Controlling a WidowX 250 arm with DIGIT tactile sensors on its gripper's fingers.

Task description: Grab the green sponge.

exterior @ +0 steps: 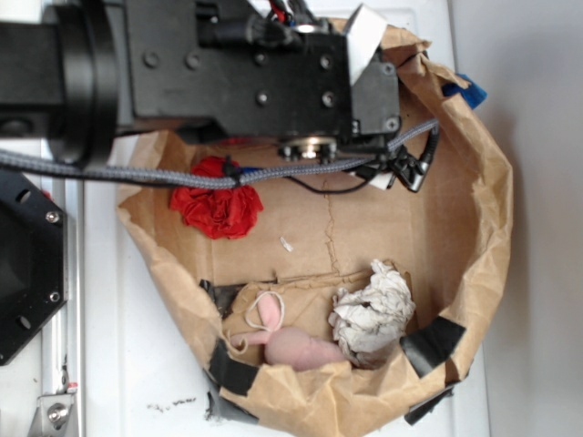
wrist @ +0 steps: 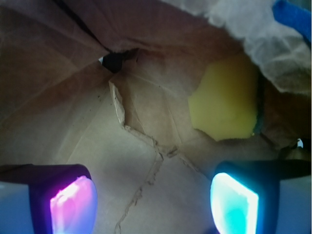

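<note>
yellow green sponge (wrist: 225, 103) upright in wrist view, green edge rightward; hand (wrist: 153, 202) spread, empty.

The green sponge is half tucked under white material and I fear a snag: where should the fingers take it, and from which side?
Grip the green sponge across its exposed yellow body, coming from the open paper floor toward it. The white material covers its far end, and the thin dark layer along one edge offers little to hold. The gripper is open with nothing between the fingers.
</note>
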